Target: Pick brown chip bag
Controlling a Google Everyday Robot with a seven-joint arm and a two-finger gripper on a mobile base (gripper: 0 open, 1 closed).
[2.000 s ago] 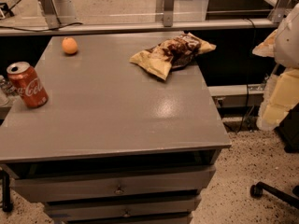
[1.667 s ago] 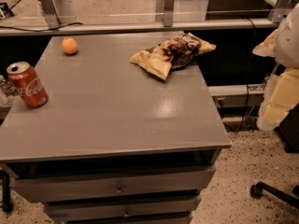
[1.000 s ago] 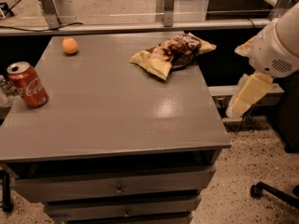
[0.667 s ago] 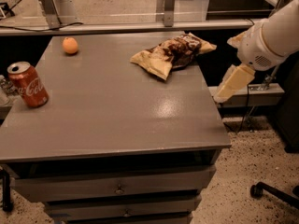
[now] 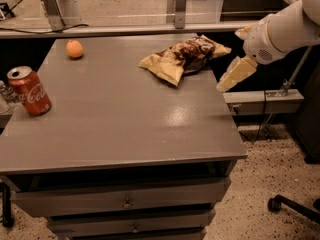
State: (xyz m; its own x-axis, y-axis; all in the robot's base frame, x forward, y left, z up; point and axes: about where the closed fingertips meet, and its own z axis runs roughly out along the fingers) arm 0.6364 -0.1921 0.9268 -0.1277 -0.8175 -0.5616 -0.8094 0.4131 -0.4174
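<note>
The brown chip bag [image 5: 183,57] lies flat near the far right corner of the grey table [image 5: 115,119]. It is wrinkly, with a dark brown middle and tan-yellow ends. My gripper [image 5: 234,74] hangs from the white arm [image 5: 280,31] just off the table's right edge, to the right of the bag and a little nearer than it. It does not touch the bag and holds nothing.
A red soda can [image 5: 29,90] stands at the table's left edge. An orange [image 5: 74,49] sits at the far left. A railing with posts [image 5: 180,6] runs behind the table. Drawers [image 5: 125,202] are under the tabletop. A chair base [image 5: 295,206] is on the floor at right.
My arm has swung in from the far right and moved left and down, bringing the gripper close to the table's right edge beside the bag. The bag, can and orange have not moved.
</note>
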